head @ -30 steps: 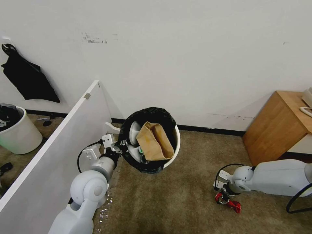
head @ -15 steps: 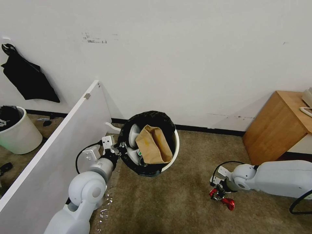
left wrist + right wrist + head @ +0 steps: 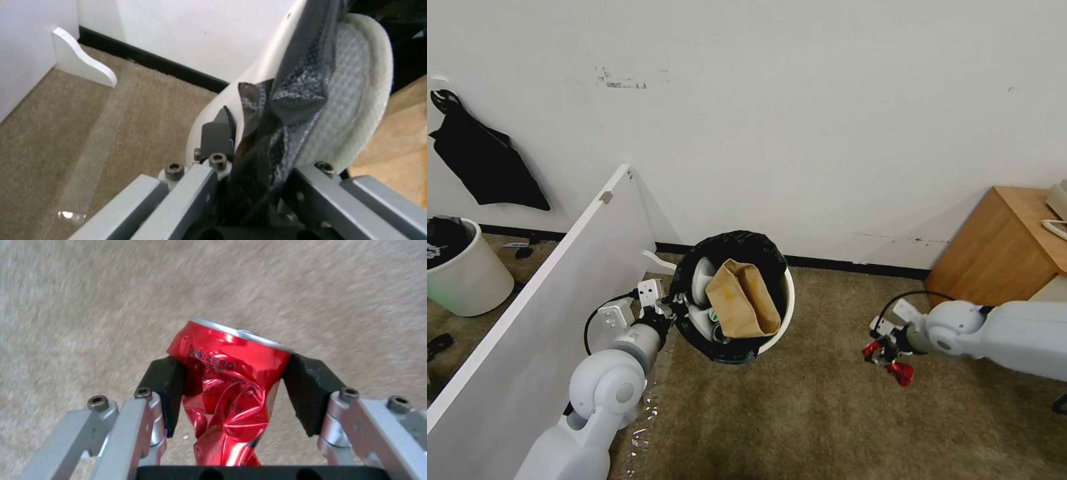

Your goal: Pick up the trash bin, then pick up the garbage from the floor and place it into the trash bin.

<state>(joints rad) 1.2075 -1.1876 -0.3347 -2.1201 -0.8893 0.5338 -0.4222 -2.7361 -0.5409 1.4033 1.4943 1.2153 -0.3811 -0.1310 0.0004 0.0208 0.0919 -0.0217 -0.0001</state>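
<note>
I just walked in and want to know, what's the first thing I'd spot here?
The shiny crushed red can, pinched in the right gripper above the brown carpet. Next, the trash bin with its black bag, held at the rim by the left gripper beside a white board, stuffed with a tan paper bag and a white slipper.

crushed red can (image 3: pixel 229 380), tan paper bag (image 3: pixel 742 298), beige carpet (image 3: pixel 827 427)
</note>
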